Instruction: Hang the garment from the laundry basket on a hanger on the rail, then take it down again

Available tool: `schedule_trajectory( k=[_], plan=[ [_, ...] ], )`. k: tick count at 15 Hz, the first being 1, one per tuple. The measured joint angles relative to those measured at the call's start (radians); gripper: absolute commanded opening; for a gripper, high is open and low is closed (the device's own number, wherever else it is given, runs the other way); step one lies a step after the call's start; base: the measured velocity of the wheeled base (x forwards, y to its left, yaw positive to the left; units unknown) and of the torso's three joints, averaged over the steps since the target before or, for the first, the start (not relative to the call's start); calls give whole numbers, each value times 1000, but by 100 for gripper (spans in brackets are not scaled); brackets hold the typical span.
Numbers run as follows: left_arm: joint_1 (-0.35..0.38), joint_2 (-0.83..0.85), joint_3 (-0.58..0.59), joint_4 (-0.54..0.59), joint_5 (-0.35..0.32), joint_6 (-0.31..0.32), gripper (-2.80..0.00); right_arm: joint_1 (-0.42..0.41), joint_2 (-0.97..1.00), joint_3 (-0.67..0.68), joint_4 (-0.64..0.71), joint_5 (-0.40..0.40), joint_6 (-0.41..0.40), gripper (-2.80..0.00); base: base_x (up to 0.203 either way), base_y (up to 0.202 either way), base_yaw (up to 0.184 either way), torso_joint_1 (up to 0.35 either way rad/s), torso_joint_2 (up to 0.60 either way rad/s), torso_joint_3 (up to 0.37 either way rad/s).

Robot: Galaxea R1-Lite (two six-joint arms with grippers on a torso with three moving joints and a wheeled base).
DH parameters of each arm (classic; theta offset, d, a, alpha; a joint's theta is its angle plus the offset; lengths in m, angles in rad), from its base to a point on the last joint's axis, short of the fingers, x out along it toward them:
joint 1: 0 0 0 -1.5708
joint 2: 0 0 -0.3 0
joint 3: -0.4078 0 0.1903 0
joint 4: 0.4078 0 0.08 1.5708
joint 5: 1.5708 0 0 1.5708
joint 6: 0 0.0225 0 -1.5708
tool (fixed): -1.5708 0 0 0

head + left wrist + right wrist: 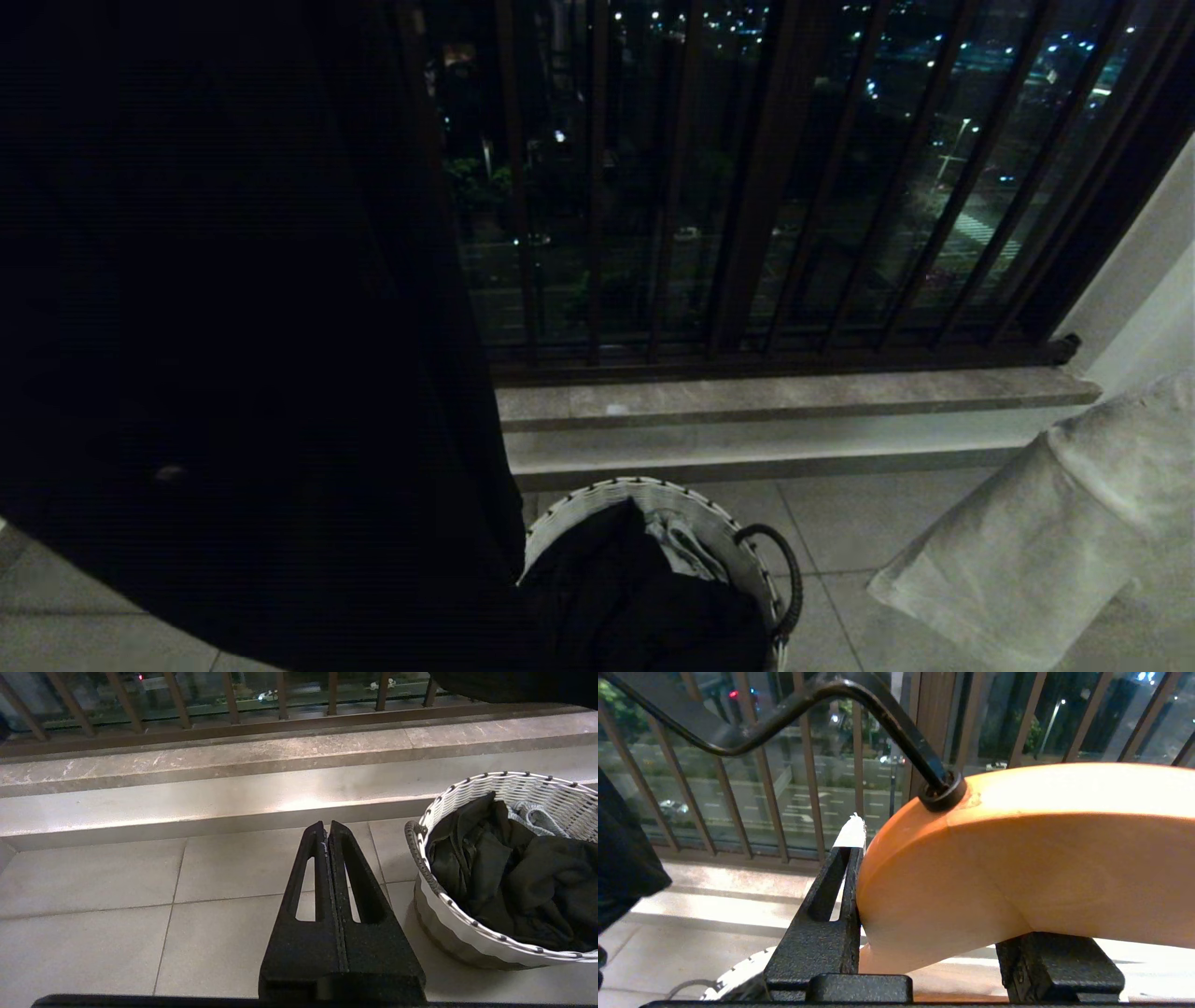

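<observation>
The laundry basket [597, 497] stands on the tiled floor under the window, pale and woven, with a black loop handle [789, 579]. A dark garment [644, 597] fills it, lying over a grey piece [686, 551]. My right gripper [952, 882] is shut on the middle of a wooden hanger [1041, 858] with a black metal hook [859, 695], held up before the window bars; it is outside the head view. My left gripper [327, 828] hangs shut and empty over the floor, beside the laundry basket [448, 933] and the dark garment [514, 877]. The rail is out of view.
A large dark cloth [233, 327] hangs close on the left and hides that side; its edge [621, 872] shows in the right wrist view. A pale cloth [1046, 551] hangs at the right. A stone sill [794, 397] and dark window bars [747, 187] run behind the basket.
</observation>
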Motion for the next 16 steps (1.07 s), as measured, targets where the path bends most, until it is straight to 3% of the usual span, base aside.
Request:
schedule_trajectory(
  k=[3,16],
  plan=[
    [0,0,0,1,0,0,-280,-7,-13,-1,0,0,-1,-280,0,0,0,-15,-57,-74],
    [0,0,0,0,0,0,-280,-6,-25,6,-4,30,-2,-280,0,0,0,12,-408,-396]
  ],
)
